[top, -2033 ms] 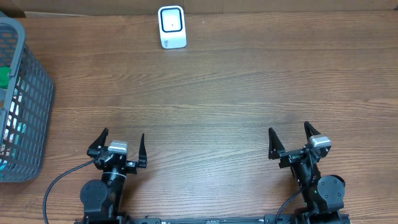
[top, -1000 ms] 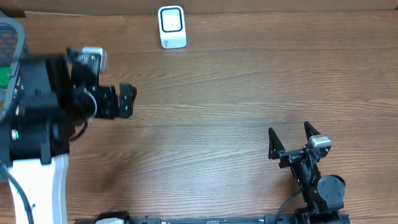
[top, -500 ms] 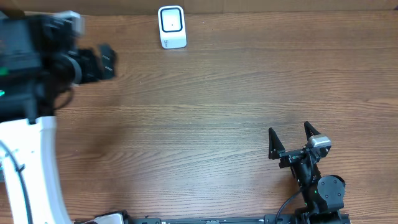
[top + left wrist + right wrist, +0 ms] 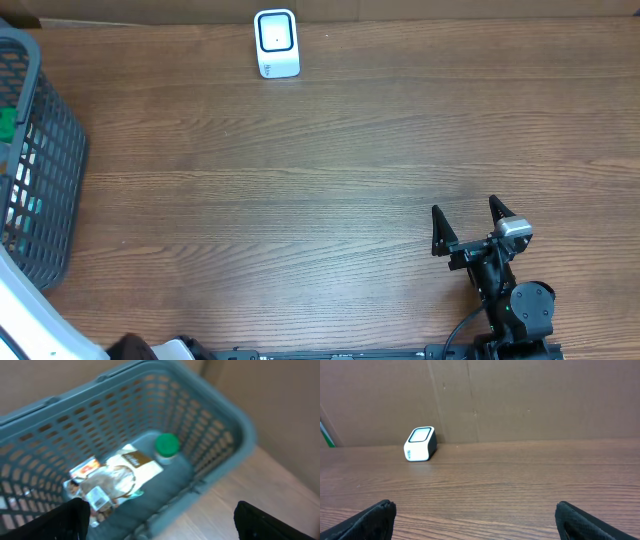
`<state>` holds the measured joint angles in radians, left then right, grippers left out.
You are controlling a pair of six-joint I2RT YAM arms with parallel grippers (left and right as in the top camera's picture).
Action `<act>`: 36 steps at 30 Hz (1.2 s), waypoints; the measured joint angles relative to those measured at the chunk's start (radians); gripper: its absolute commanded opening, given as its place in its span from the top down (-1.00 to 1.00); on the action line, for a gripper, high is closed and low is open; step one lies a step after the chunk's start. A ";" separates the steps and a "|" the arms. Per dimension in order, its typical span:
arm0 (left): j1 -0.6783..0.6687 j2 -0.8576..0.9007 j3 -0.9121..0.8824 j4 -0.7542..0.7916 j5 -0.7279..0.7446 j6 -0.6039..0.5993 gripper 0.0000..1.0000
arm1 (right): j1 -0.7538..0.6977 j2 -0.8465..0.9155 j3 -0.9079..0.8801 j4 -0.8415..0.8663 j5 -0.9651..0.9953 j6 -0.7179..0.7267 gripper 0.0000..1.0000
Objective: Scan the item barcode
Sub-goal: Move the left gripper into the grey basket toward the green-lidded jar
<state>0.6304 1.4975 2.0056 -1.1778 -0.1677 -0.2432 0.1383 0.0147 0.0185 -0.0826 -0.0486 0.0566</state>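
Observation:
The white barcode scanner [image 4: 276, 43] stands at the table's far edge, and it shows too in the right wrist view as a scanner [image 4: 420, 444] far ahead on the left. In the left wrist view my left gripper [image 4: 160, 527] hovers open above a grey mesh basket [image 4: 150, 375], with nothing between its fingers [image 4: 60, 522]. Inside lie a green-capped item [image 4: 166, 445] and crumpled printed packets [image 4: 115, 472]. My right gripper [image 4: 468, 222] rests open and empty at the front right of the table; the right wrist view shows this gripper [image 4: 477, 520] over bare wood.
The basket [image 4: 55, 160] sits at the table's left edge. A white link of my left arm [image 4: 25, 305] crosses the bottom left corner of the overhead view. A brown cardboard wall [image 4: 520, 395] backs the table behind the scanner.
My left arm swung from the front of the table up and left over the basket, leaving the overhead view except for one white link. The right arm has not moved.

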 measured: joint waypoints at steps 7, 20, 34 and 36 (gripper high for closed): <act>0.056 0.114 0.000 0.027 0.022 0.077 -0.92 | 0.000 0.000 0.000 0.000 0.000 0.000 -1.00; 0.071 0.412 0.000 0.221 0.108 0.344 -0.96 | 0.000 0.000 0.000 0.000 0.000 0.000 -1.00; 0.062 0.698 0.000 0.508 0.195 0.485 -1.00 | 0.000 0.000 0.000 0.000 0.000 0.000 -0.99; 0.055 0.725 0.000 0.541 0.199 0.489 -0.99 | 0.000 0.000 0.000 0.000 0.000 0.000 -1.00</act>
<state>0.6849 2.2227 2.0052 -0.6369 0.0311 0.2462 0.1383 0.0147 0.0185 -0.0830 -0.0486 0.0566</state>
